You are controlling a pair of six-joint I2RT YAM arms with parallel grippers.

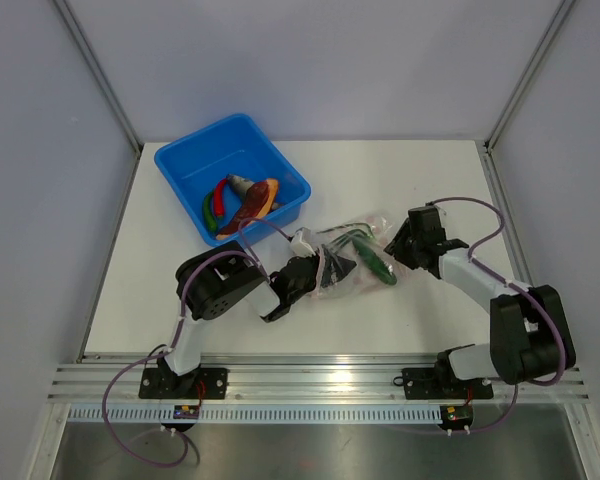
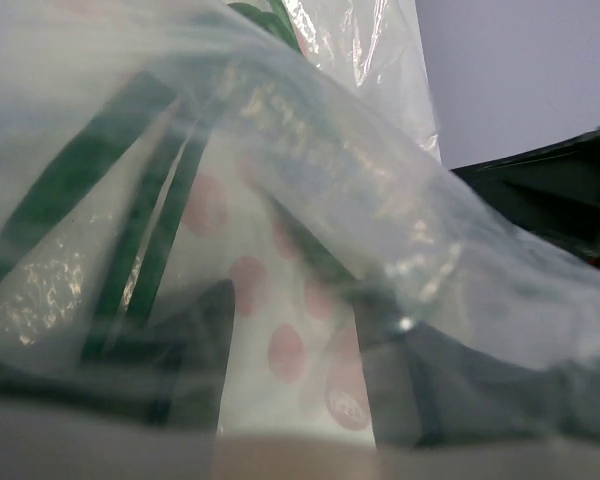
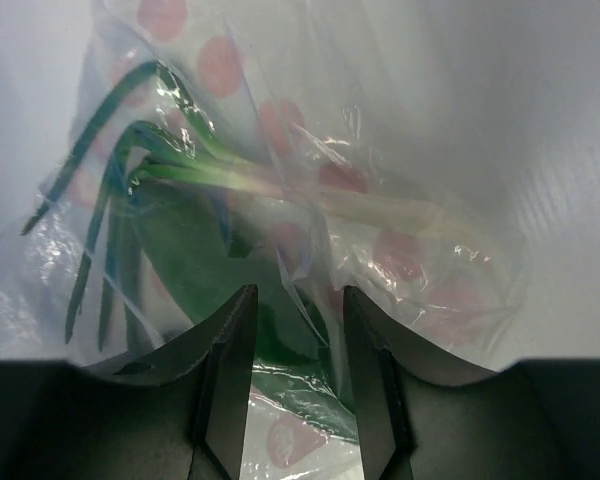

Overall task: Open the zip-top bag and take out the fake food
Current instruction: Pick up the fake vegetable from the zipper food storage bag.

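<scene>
**Green pieces remain bagged, and one of my views is smothered**

From above, the zip-top bag [image 1: 342, 255] lies mid-surface [image 1: 410, 180], strung between my two arms. My left pincer [image 1: 302, 272] meets it at its 8 o'clock edge and my right pincer [image 1: 395, 245] at its 3 o'clock end. Some fake food [image 1: 245, 203] already lies in the blue tub [image 1: 185, 160], off at 10 o'clock from the bag. The green pieces [image 1: 372, 265] are still inside the plastic.

My left wrist view is nearly all bag [image 2: 310, 200]. Film lies over the lens, with green stalks [image 2: 130, 230] blurred behind it. That pincer is part open, not pinching.

My right wrist view is clearer. The right pincer [image 3: 298, 295] stands spread, with loose film lying in the gap but not clamped. The bag [image 3: 410, 250] fills the view toward 12 o'clock, and a pale-stemmed green onion [image 3: 280, 180] lies across it.

The risks, as I judge them:
- If I close the right side here, I could pinch both layers together, or trap a green piece with the film. That would grip the closed end rather than widen the mouth.
- If I pull on the left side while that view is blind, the whole bag could drag along the surface or spill.
</scene>
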